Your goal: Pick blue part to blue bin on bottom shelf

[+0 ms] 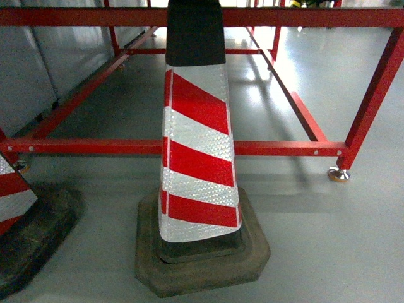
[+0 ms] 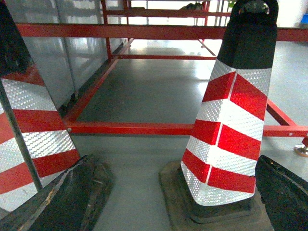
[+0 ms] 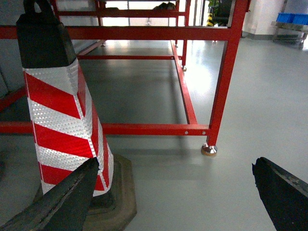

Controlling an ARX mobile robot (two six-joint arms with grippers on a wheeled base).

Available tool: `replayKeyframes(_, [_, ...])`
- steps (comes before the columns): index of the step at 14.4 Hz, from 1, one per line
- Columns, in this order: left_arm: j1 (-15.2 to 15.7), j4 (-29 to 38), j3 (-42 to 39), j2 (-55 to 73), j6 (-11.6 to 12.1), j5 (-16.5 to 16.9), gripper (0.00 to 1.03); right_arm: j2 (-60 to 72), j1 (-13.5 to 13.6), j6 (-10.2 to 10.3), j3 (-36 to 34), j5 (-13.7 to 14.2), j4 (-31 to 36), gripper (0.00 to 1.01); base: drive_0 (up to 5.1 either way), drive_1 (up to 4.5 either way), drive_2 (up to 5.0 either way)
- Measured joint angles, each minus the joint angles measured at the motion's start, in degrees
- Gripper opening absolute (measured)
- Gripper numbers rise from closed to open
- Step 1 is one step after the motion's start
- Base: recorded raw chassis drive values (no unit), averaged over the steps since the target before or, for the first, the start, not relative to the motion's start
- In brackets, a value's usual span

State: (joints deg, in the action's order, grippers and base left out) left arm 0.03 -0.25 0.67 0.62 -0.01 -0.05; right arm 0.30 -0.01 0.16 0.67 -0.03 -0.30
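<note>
Blue part and bottom shelf nowhere in any view, blue bins far off at right; nothing picked, whole task left. Left gripper (image 2: pixel 163 202) and right gripper (image 3: pixel 175 202) both spread wide, empty, held low and level above grey floor (image 1: pixel 328 240). Striped cone (image 1: pixel 197 158) at 1 o'clock from left gripper, at 10 from right; red frame (image 1: pixel 189 147) beyond.
</note>
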Motion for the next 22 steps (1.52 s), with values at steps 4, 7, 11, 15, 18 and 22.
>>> replayKeyframes(4, [0.0,0.0,0.0,0.0,0.0,0.0,0.98,0.0,0.0,0.0,0.0,0.0,0.0,0.98,0.0,0.00,0.0])
replayKeyframes(7, [0.0,0.0,0.0,0.0,0.0,0.0,0.98,0.0,0.0,0.0,0.0,0.0,0.0,0.98,0.0,0.00,0.0])
replayKeyframes(11, [0.0,0.0,0.0,0.0,0.0,0.0,0.98,0.0,0.0,0.0,0.0,0.0,0.0,0.98,0.0,0.00,0.0])
replayKeyframes(15, [0.0,0.0,0.0,0.0,0.0,0.0,0.98,0.0,0.0,0.0,0.0,0.0,0.0,0.98,0.0,0.00,0.0])
replayKeyframes(18, [0.0,0.0,0.0,0.0,0.0,0.0,0.98,0.0,0.0,0.0,0.0,0.0,0.0,0.98,0.0,0.00,0.0])
replayKeyframes(22, [0.0,0.0,0.0,0.0,0.0,0.0,0.98,0.0,0.0,0.0,0.0,0.0,0.0,0.98,0.0,0.00,0.0])
